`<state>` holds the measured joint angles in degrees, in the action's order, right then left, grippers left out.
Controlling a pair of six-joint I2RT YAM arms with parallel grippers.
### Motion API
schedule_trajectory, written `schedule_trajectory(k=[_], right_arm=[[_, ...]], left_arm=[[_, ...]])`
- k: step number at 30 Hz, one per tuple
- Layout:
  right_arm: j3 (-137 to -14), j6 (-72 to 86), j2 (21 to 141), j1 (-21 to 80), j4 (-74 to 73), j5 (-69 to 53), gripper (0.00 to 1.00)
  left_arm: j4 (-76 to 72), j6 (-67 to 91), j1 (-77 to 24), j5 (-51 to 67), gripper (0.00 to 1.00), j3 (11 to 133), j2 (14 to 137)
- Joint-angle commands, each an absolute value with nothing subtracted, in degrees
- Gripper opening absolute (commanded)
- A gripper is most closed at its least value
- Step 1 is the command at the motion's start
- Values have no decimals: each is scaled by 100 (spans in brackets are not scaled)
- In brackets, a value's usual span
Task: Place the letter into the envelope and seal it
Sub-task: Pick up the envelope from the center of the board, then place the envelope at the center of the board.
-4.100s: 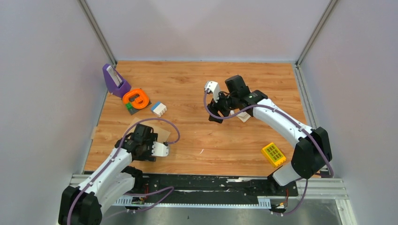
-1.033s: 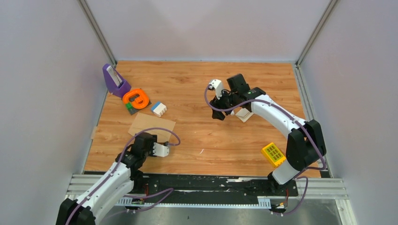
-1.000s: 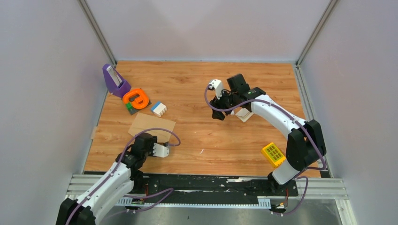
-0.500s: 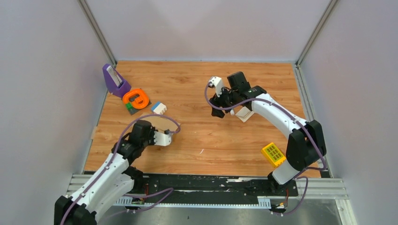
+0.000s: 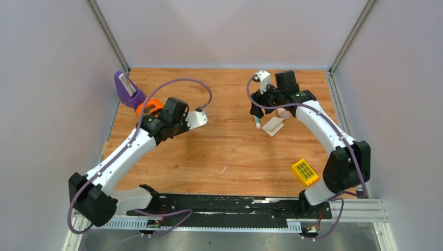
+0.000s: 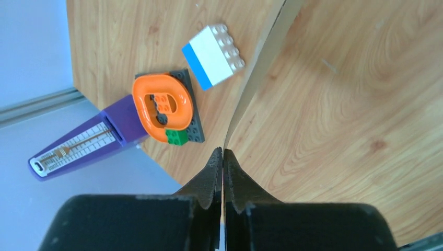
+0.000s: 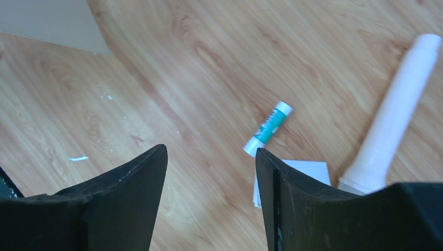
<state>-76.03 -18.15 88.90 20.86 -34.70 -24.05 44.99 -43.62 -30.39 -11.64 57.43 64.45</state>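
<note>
Room: pale grey walls (image 5: 224,31) on three sides, metal posts (image 5: 107,34) in the far corners, black rail (image 5: 235,201) along the near edge.
Surface: wood-grain desk (image 5: 230,146), a few white specks near mid-desk.
Left jaws: left gripper (image 6: 223,151) is pressed together on the envelope (image 6: 258,65), tips pinching its near end.
Envelope: seen edge-on from the wrist as a thin grey-tan strip running away from the tips. The arm hides it in the top view.
Right jaws: right gripper (image 7: 210,157) is spread with nothing between the fingers, above the far-right part of the desk.
Letter: pale sheet (image 5: 273,125) flat on the desk in the far half, between the middle and the right edge, just beside the right gripper.
Beside letter: glue stick (image 7: 268,129), white with a green label, lies at the letter's left edge. A white tube (image 7: 392,115) lies on the far side.
Under left wrist: blue-and-white brick (image 6: 214,55) next to an orange ring (image 6: 162,102) on a grey plate (image 6: 194,130) with a green brick.
Left edge: purple holder (image 5: 125,89) against the wall, towards the far-left corner.
Near-right corner: yellow block (image 5: 304,172), well apart from the rest.
</note>
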Motion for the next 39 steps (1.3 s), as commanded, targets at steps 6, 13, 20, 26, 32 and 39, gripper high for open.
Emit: schedule_trajectory(k=[6, 13, 20, 26, 32, 39], right_arm=[[-7628, -1421, 8292, 1255, -3202, -2518, 64], [-7541, -1363, 8322, 978, -3160, -2639, 64], [-7554, -1366, 8483, 967, -3134, -2583, 64], [-7427, -1412, 8541, 967, -3060, -2556, 64], [-7360, -1483, 8460, 972, -3004, -2461, 64], [-7284, -1511, 8394, 934, -2954, -2495, 64]], left_arm=[[5309, -2271, -3474, -2124, 0, 8036, 8005], [5412, -1678, -3481, -3487, 0, 8962, 8968], [5917, -1049, -3593, -3169, 0, 9837, 10220], [6406, -736, -3865, -2113, 0, 10982, 11421], [6715, -521, -3885, -424, 0, 11820, 12397], [7014, -552, -3915, 1223, 37, 12573, 13187]])
